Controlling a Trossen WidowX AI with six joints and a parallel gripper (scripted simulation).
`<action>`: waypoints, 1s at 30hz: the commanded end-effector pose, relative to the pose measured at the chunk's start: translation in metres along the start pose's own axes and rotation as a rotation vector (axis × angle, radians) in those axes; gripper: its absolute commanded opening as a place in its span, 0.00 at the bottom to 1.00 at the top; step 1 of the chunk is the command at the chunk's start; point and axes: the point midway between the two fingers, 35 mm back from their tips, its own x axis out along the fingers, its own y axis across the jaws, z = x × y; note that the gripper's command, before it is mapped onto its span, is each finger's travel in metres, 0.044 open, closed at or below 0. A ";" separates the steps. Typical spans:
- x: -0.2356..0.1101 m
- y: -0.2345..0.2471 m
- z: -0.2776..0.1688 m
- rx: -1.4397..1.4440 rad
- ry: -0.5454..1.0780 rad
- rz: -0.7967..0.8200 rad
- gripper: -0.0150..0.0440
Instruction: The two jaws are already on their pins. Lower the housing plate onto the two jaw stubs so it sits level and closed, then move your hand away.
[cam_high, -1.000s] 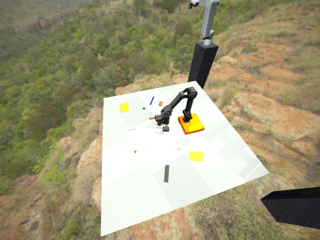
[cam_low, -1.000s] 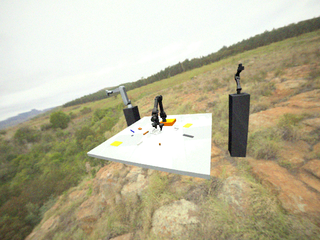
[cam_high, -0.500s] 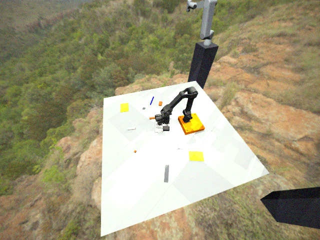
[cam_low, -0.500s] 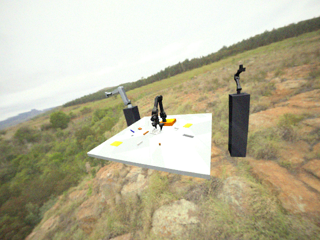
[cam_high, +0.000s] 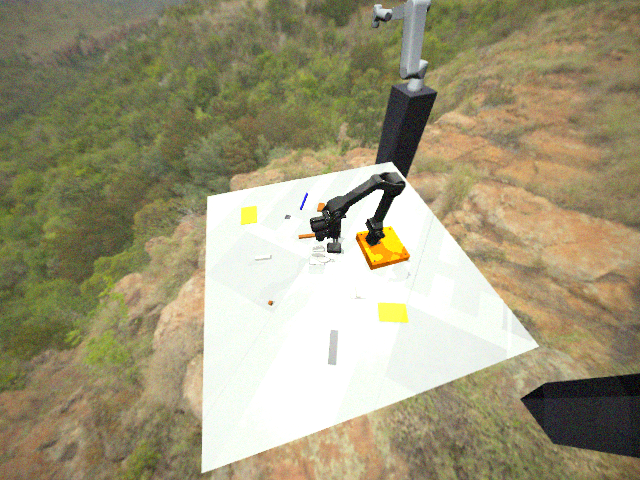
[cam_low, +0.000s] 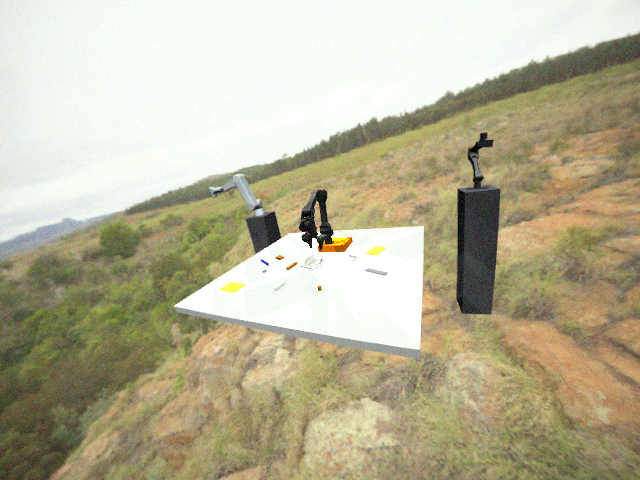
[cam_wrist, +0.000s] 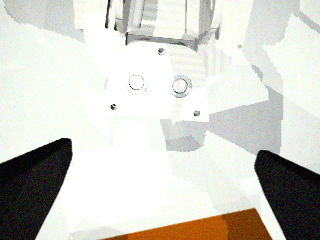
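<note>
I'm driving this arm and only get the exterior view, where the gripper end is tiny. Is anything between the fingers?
Observer: Nothing. In the wrist view the gripper stands open, its fingers wide apart.

Operator: What does the housing plate look like?

Observer: The wrist view shows the pale housing plate with two round stubs showing in it, side by side, and three small dark holes around them.

Operator: And at that view's lower edge?

Observer: A corner of the orange block shows there, between the fingers' sides of the picture.
</note>
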 end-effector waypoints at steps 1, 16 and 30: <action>-0.042 -0.005 -0.011 -0.004 -0.020 0.003 1.00; -0.045 -0.006 -0.012 -0.004 -0.020 0.003 1.00; -0.045 -0.006 -0.012 -0.004 -0.020 0.003 1.00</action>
